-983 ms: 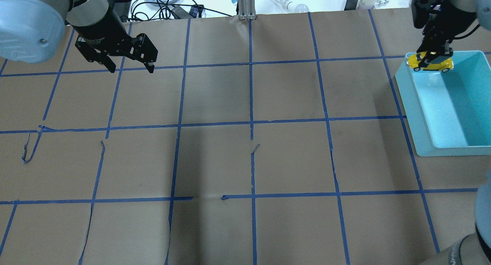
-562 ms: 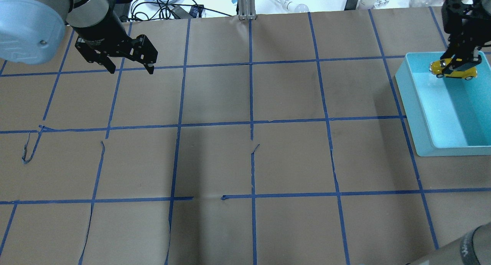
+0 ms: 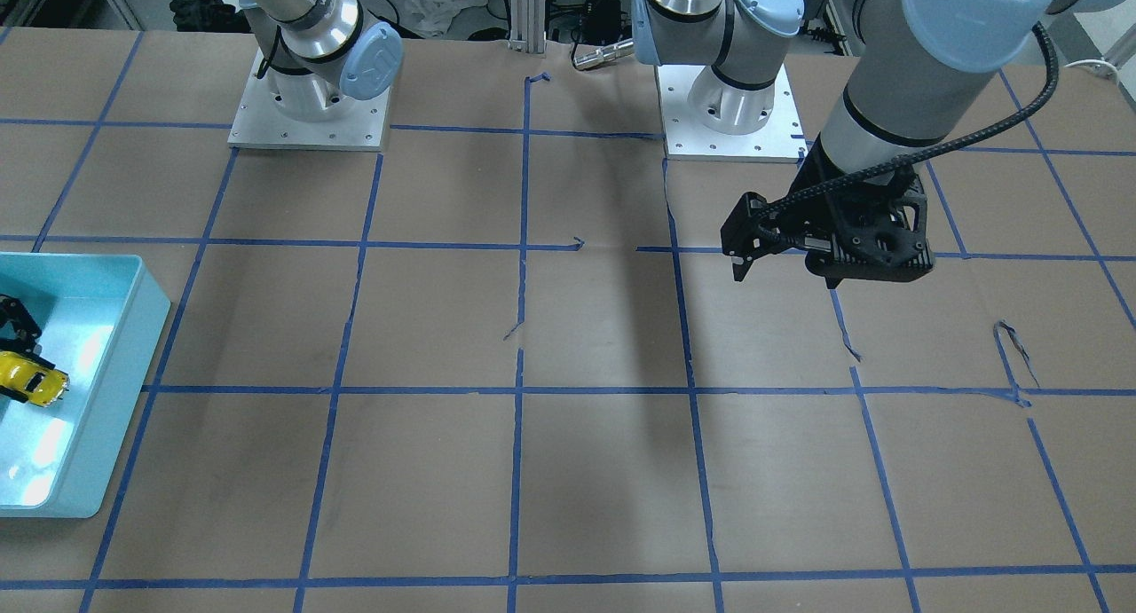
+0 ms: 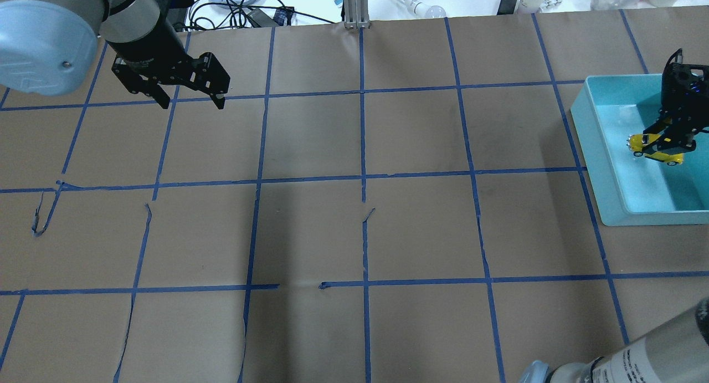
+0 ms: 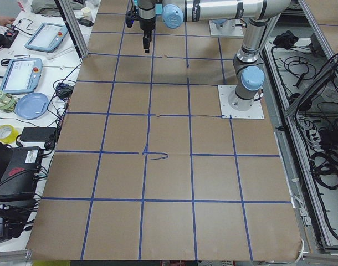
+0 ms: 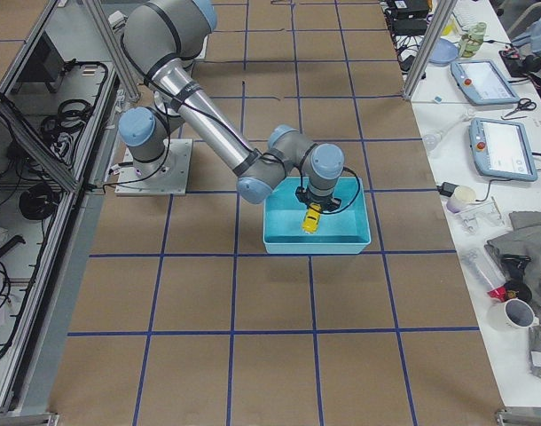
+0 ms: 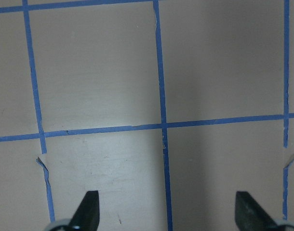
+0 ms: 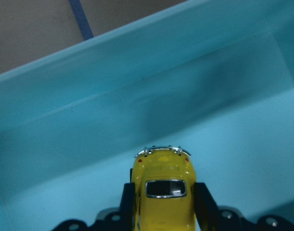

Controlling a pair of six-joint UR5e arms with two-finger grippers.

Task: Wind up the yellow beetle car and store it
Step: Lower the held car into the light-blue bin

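The yellow beetle car (image 4: 656, 148) is held by my right gripper (image 4: 667, 142) inside the light-blue bin (image 4: 604, 167) at the table's right edge. In the right wrist view the car (image 8: 164, 192) sits between the two black fingers (image 8: 127, 202), just above the bin's floor. It also shows in the front view (image 3: 31, 378) and the right-side view (image 6: 312, 217). My left gripper (image 4: 191, 100) is open and empty above the paper at the far left; its fingertips (image 7: 89, 204) are wide apart in the left wrist view.
Brown paper with a blue tape grid (image 4: 363, 183) covers the table. Cables, a plate and small items lie past the far edge (image 4: 243, 6). Both arm bases (image 3: 311, 107) stand at the robot side.
My right gripper has carried the car from the bin's far-left corner further right and nearer, and lower into the bin. The left gripper has barely moved.
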